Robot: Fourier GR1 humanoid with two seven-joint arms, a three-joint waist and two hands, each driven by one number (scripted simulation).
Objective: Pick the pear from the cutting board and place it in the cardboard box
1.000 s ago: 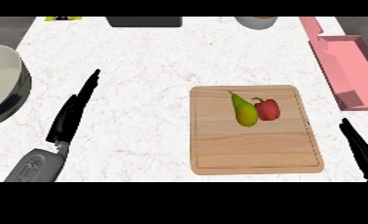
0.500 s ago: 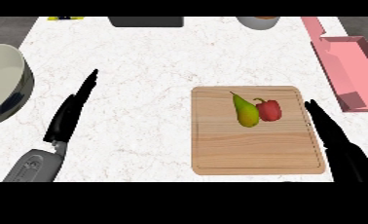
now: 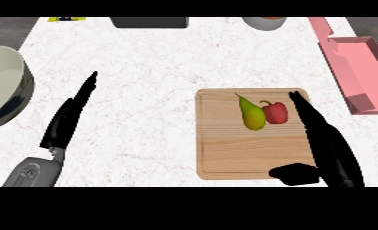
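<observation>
Fingers of your right hand (image 3: 328,146) lie straight, thumb spread wide, holding nothing, over the right edge of the cutting board (image 3: 221,159); the left hand (image 3: 68,119) rests open at the left. Just ahead, the pear (image 3: 252,114) lies on the board with a small red pepper (image 3: 276,113) against its right side, between it and your fingertips. Reach over the pepper and close round the pear alone. The cardboard box (image 3: 354,69), pink, waits farther off on the right.

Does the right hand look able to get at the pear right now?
Probably yes: the right hand is open over the cutting board, but the red pepper lies between it and the pear.
</observation>
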